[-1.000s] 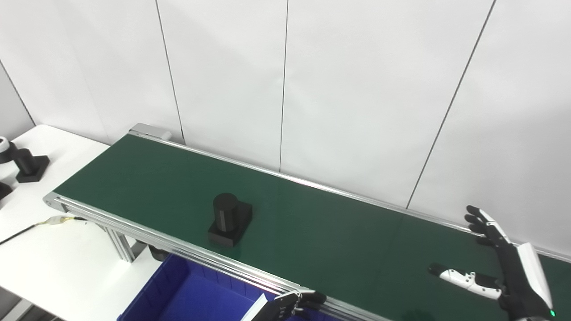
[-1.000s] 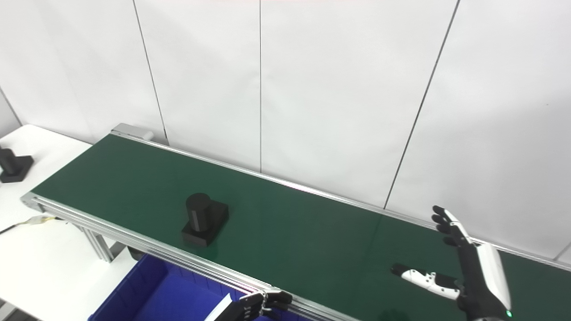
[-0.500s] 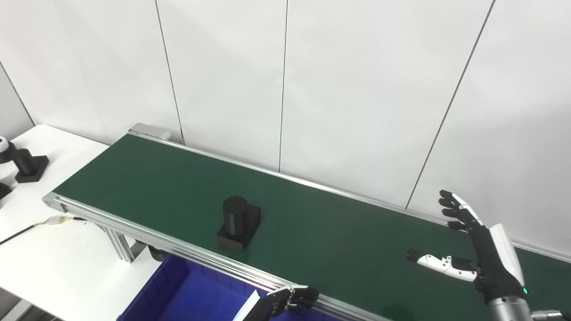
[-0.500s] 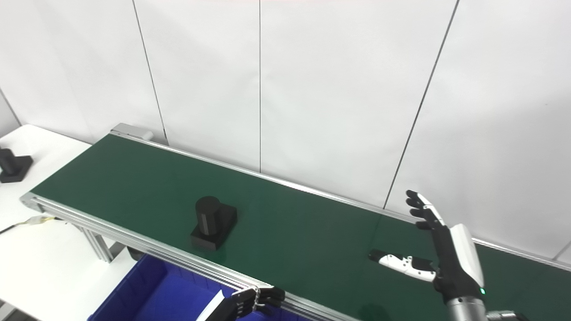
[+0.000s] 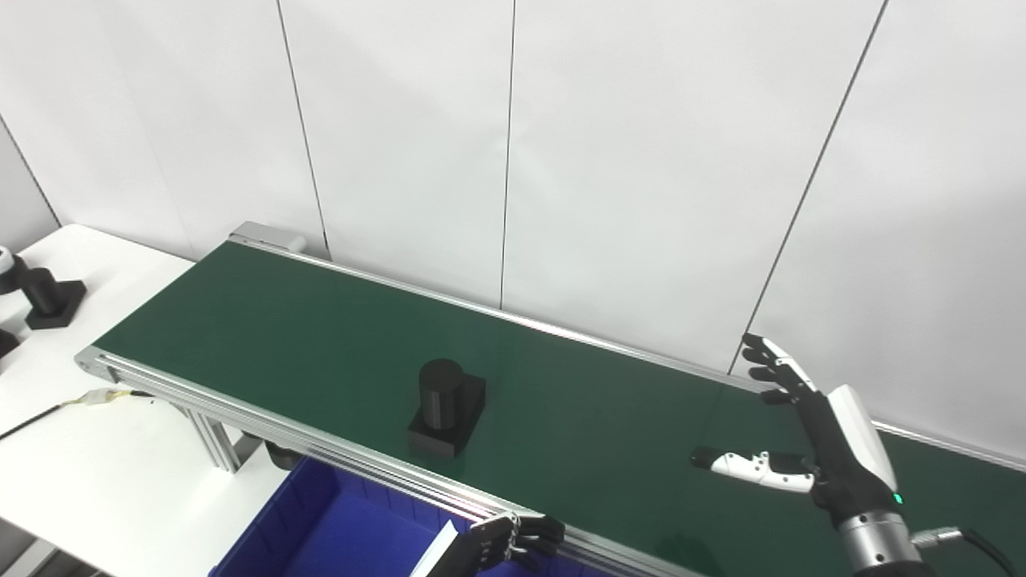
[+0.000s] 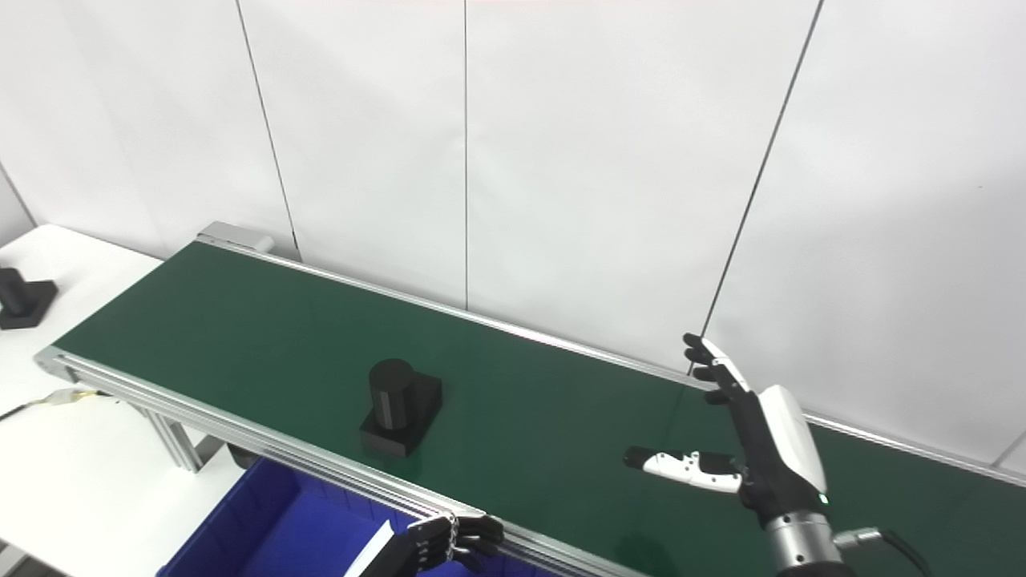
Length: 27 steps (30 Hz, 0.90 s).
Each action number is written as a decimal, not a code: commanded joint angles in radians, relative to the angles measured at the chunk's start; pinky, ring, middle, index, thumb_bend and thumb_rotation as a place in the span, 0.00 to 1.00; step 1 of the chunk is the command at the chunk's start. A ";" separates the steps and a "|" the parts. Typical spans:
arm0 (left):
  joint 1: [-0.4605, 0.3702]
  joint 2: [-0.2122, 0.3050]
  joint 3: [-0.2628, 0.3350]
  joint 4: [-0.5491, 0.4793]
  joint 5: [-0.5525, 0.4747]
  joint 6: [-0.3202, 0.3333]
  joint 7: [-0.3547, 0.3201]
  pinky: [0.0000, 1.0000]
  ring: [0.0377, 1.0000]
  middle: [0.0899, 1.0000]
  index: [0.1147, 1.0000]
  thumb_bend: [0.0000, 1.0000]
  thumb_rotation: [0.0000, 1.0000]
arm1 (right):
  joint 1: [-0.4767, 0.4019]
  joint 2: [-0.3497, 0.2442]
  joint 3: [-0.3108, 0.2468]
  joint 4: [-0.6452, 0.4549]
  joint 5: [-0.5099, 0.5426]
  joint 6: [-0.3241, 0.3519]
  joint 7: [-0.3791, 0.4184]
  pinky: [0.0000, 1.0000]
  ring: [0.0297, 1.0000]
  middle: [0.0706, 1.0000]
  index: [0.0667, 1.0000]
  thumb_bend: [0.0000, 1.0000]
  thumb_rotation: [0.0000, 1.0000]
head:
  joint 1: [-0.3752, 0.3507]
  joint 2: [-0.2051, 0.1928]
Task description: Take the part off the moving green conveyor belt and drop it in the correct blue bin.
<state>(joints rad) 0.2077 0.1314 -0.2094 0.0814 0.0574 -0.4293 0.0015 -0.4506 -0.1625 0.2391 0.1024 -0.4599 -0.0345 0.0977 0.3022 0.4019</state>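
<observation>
Item: black part (image 5: 446,407), a short upright cylinder on a square base plate, matte. It is being carried on the green conveyor belt (image 5: 264,320), close to the belt's near rail and about midway along the visible run, well apart from both hands.

Handling, as judged: the part is being taken for rigid and solid-looking, neither fragile nor soft; moderate weight is being assumed for its bulk, though material cannot be told. The matte finish is suggesting fair friction. The cylinder is being rated the best hold, gripped across its sides above the base; the flat base is sitting too low on the belt for fingers to get under.

Right hand (image 5: 809,437): being held above the belt toward its right end, fingers spread wide and thumb out, holding nothing.

Left hand (image 5: 501,545): being kept low at the near rail, fingers curled; only part is showing, and nothing is seen in it.

Blue bin (image 5: 337,533): standing below the near rail, open-topped, partly cut off by the picture's edge.

Surface: the belt is being framed by aluminium rails and is bare apart from the part.

Room: a white table (image 5: 96,465) is standing at the left, bearing similar black parts (image 5: 52,296) and a cable (image 5: 88,398); white wall panels (image 5: 641,160) are closing off the far side.
</observation>
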 commanded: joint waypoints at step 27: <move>-0.001 0.029 -0.026 -0.033 0.037 -0.041 0.072 0.61 0.67 0.68 0.66 1.00 0.17 | -0.095 0.073 0.091 0.040 -0.085 0.009 0.020 0.74 0.83 0.88 0.91 0.91 0.44 | -0.016 0.002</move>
<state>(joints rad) 0.2086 0.1515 -0.2289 0.0811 0.0898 -0.4293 0.0496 -0.4920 -0.1041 0.3288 0.1629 -0.5395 -0.0342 0.1209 0.2869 0.4019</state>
